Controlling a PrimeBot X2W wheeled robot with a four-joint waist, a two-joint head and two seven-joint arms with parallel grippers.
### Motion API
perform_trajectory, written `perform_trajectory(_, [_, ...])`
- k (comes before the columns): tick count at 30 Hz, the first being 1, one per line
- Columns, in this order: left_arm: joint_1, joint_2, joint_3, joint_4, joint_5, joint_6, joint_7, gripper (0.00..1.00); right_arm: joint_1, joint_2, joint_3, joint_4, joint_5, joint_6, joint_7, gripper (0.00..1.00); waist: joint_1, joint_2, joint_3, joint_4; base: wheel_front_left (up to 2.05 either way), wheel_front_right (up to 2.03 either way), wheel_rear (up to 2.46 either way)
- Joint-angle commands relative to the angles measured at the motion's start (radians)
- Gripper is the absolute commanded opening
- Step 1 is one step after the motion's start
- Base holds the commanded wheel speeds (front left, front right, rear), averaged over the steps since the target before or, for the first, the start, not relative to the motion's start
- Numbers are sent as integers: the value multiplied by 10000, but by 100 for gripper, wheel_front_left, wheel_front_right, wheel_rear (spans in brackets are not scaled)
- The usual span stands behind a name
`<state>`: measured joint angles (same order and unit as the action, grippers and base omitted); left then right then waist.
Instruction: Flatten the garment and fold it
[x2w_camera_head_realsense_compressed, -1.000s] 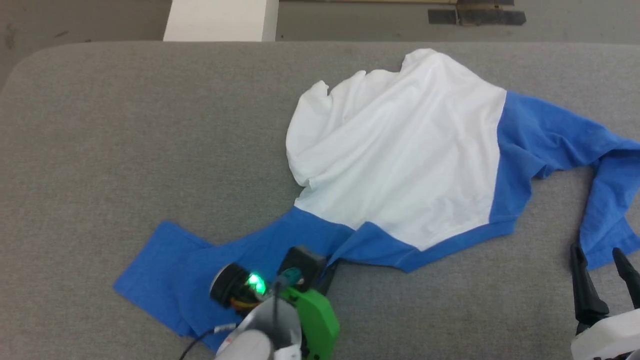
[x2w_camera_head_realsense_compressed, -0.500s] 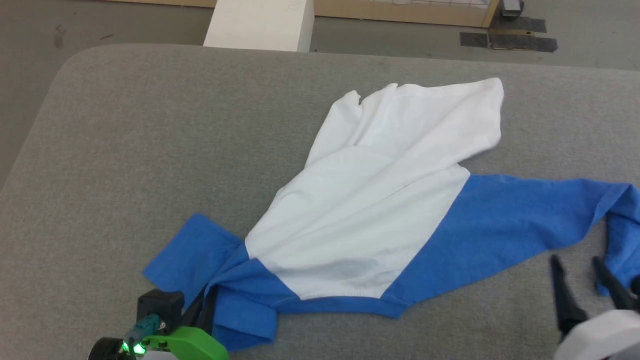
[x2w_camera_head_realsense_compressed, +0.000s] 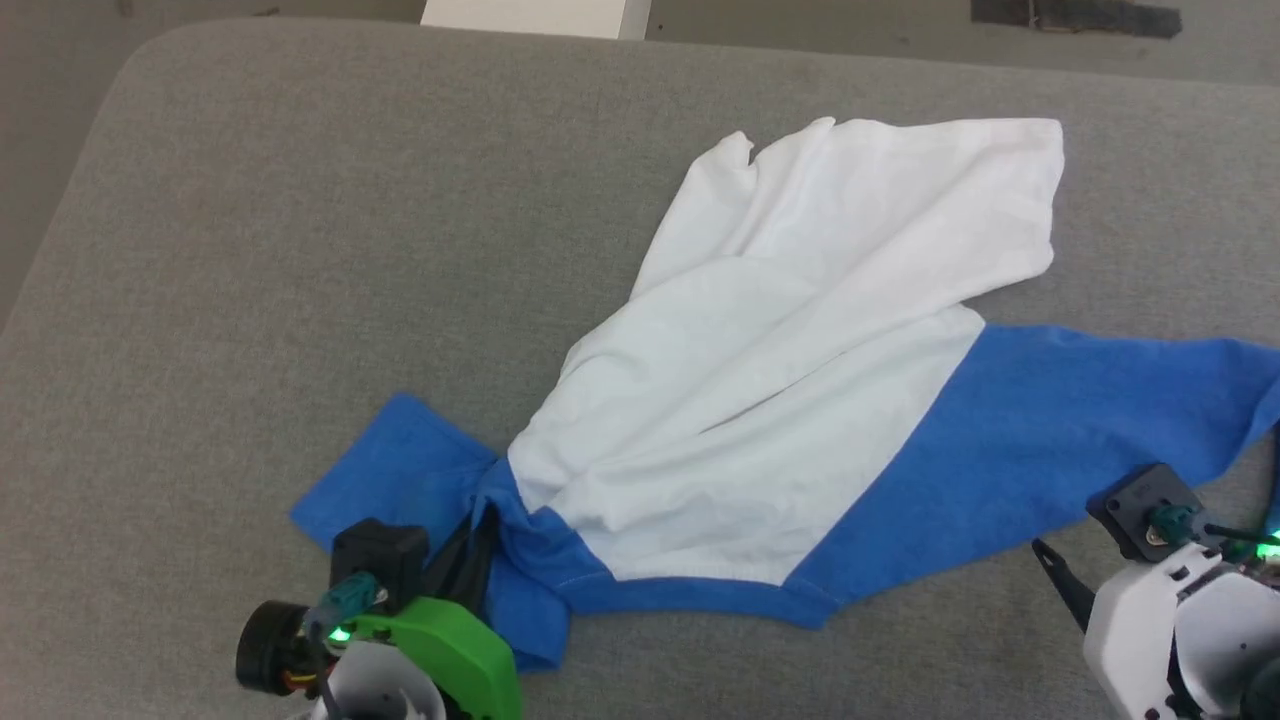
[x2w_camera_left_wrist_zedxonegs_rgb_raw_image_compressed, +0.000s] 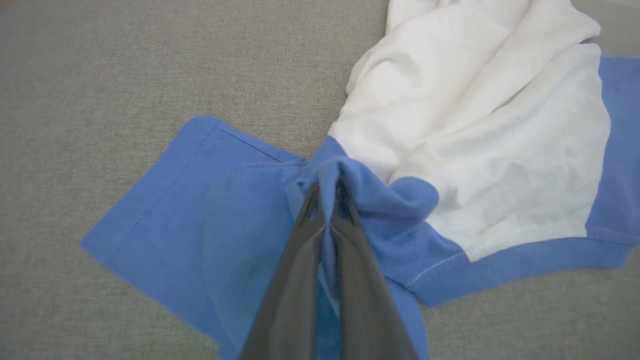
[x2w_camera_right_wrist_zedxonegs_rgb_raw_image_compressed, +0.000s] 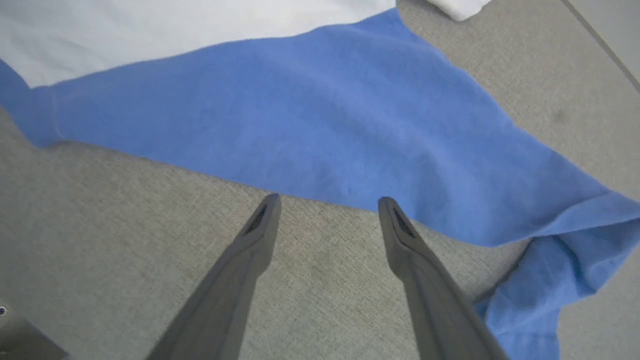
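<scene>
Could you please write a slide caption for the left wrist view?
Left end effector shut on a blue fold of the garment, on a grey surface.

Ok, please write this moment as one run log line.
left gripper: shut on garment | right gripper: open, near blue sleeve edge | garment: wrinkled, not folded

Left gripper (x2w_camera_left_wrist_zedxonegs_rgb_raw_image_compressed: 327, 192): lower left, green wrist, fingers pinched tight on the garment (x2w_camera_left_wrist_zedxonegs_rgb_raw_image_compressed: 500, 150). Right gripper (x2w_camera_right_wrist_zedxonegs_rgb_raw_image_compressed: 327, 202): lower right, white wrist, fingers spread wide, empty.

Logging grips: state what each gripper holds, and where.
Left gripper pinches the garment at a bunched blue fold beside the white body; right gripper open, empty.
</scene>
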<state>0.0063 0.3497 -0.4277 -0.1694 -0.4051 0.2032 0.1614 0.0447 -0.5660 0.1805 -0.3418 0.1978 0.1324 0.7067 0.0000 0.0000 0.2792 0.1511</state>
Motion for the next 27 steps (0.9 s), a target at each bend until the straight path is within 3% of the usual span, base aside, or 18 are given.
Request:
perform_trajectory(1, [-200, -71, -37, 38, 42, -62, -46, 0, -336, -250, 263, 1, 128, -17, 66, 100, 0, 0, 221, 183, 0, 0, 0])
perform_trajectory(8, [-402, -264, -219, 160, 0, -107, -50, 0, -1203, -1094, 1512, 630, 582, -17, -22, 100, 0, 0, 533, 479, 0, 0, 0])
perform_trajectory(18, [-449, -352, -284, 171, -128, -93, -48, 0, -2106, -1255, 2953, 2119, 801, -17, -627, 100, 0, 0, 619, 676, 0, 0, 0])
perform_trajectory(20, [-446, -348, -264, 166, -155, -81, -66, 0, -2225, -1116, 2889, 2503, 722, -17, -811, 13, 0, 0, 586, 639, 0, 0, 0])
perform_trajectory(21, [-443, -346, -250, 165, -165, -70, -82, 0, -2269, -1035, 2813, 2660, 677, -17, -939, 0, 0, 0, 568, 612, 0, 0, 0])
perform_trajectory(27, [-451, -479, -39, 57, -330, -49, -602, 0, -2309, -128, 1719, 3481, 338, -17, -2182, 0, 0, 0, 126, 308, 0, 0, 0])
